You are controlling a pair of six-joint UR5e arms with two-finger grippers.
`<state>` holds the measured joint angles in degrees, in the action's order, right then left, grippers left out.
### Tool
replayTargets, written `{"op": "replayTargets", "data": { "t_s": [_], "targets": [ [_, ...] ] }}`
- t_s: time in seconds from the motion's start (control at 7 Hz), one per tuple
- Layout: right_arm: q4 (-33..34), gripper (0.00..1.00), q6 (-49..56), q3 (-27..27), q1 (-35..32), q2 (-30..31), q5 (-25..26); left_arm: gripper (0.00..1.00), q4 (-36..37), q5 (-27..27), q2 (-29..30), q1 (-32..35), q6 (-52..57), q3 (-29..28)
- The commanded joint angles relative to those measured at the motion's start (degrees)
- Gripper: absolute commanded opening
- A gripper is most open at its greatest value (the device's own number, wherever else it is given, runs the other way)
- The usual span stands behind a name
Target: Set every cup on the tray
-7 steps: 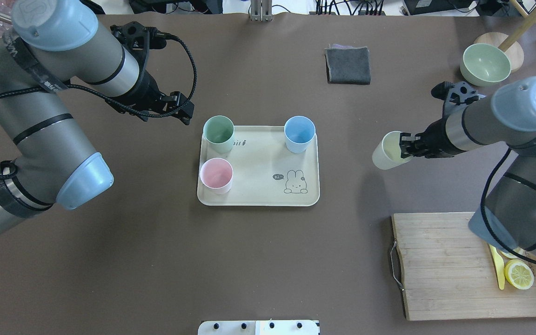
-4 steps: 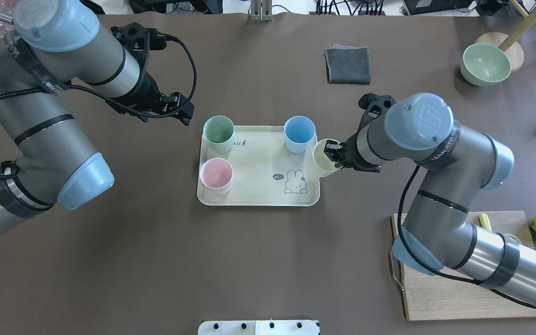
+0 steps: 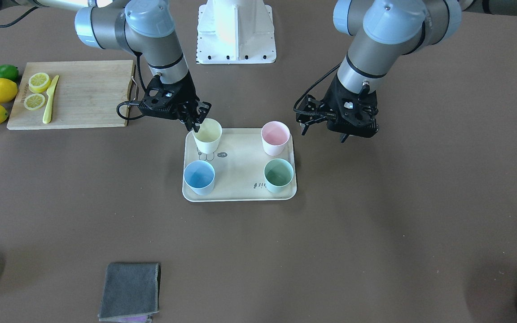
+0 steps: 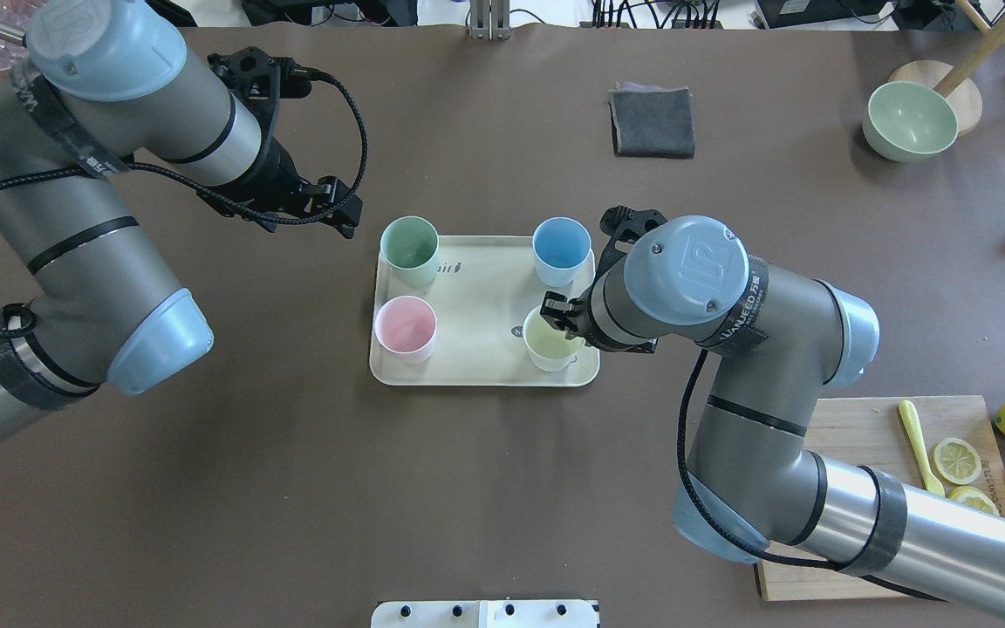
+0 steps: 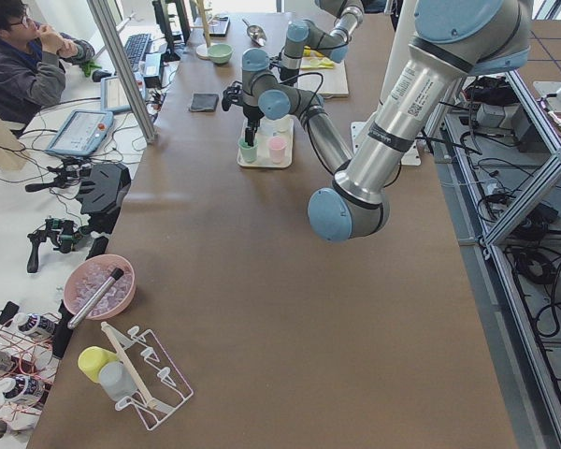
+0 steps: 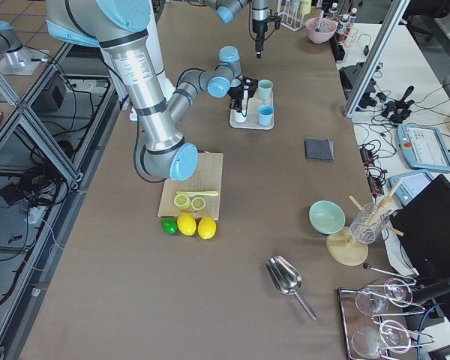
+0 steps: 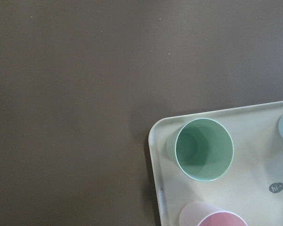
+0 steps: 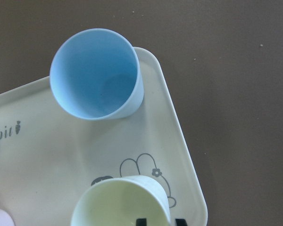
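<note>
Right gripper (image 4: 557,316): opening around the yellow cup's (image 4: 552,342) rim.
Yellow cup: set down at the tray's (image 4: 485,373) lower-right corner, overhead view.
Left gripper (image 4: 347,212): fingers spread, nothing held, upper left of tray.
Others: green cup (image 4: 409,249), blue cup (image 4: 562,249), pink cup (image 4: 406,327) seated on tray.

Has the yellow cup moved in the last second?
Yes. The yellow cup, in the right gripper, went leftward from the bare table to the tray, beside the blue cup.

rabbit print (image 8: 142,162): mostly buried under the yellow cup (image 8: 118,202)
yellow cup: cropped by the right wrist view's bottom edge
pink cup (image 7: 217,220): chopped off too, left wrist view
</note>
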<state>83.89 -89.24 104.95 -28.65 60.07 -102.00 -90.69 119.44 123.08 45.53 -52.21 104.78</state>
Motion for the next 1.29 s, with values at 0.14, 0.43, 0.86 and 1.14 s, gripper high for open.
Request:
{"op": "replayTargets", "data": {
  "t_s": [0.14,0.43,0.86,1.14],
  "targets": [
    [0.3,1.0,4.32,1.04,-4.46,-0.13,-2.14,0.98,-0.01,-0.09,-0.03,-0.09,0.09,0.16],
    [9.04,1.0,15.42,5.41,-13.74,1.44,-9.59,0.98,0.08,-0.09,-3.18,1.21,2.18,1.47],
    [10.06,1.0,44.05,9.4,-28.06,17.31,-15.21,0.98,0.52,0.79,-15.55,10.77,18.22,5.87],
    [10.15,1.0,64.88,6.6,-41.16,24.97,-26.01,0.98,0.78,8.9,-23.02,24.44,37.17,4.47]
  ]
}}
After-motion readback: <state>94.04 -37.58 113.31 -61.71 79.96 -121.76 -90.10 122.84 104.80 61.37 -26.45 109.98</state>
